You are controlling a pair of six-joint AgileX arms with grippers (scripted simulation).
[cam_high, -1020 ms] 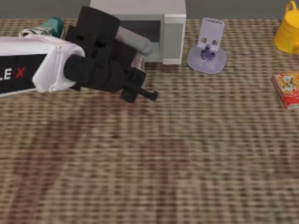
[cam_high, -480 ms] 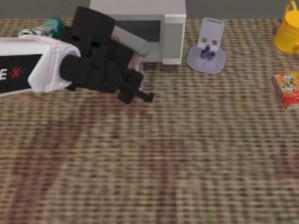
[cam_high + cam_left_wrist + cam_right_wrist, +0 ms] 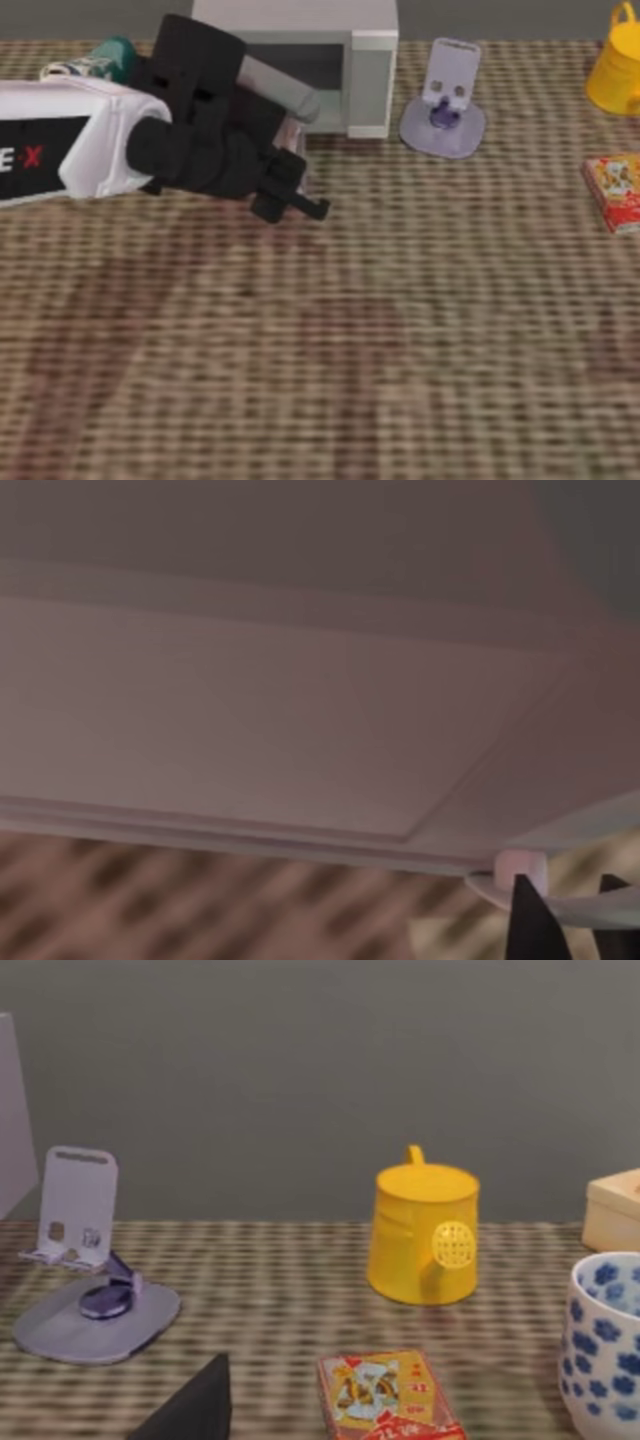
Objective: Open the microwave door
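At the far left a teal sneaker (image 3: 108,55) lies behind the left arm, which reaches across to the microwave (image 3: 300,60) at the table's back edge. The left gripper (image 3: 292,195) sits at the free edge of the microwave door (image 3: 285,90), which stands swung partly outward, likely so the arm can draw it wider; whether its fingers are spread or pinching, I cannot tell. Further right stand a lilac phone stand (image 3: 445,100), a card box (image 3: 615,190) and a yellow watering can (image 3: 618,65). The right arm is out of the top view.
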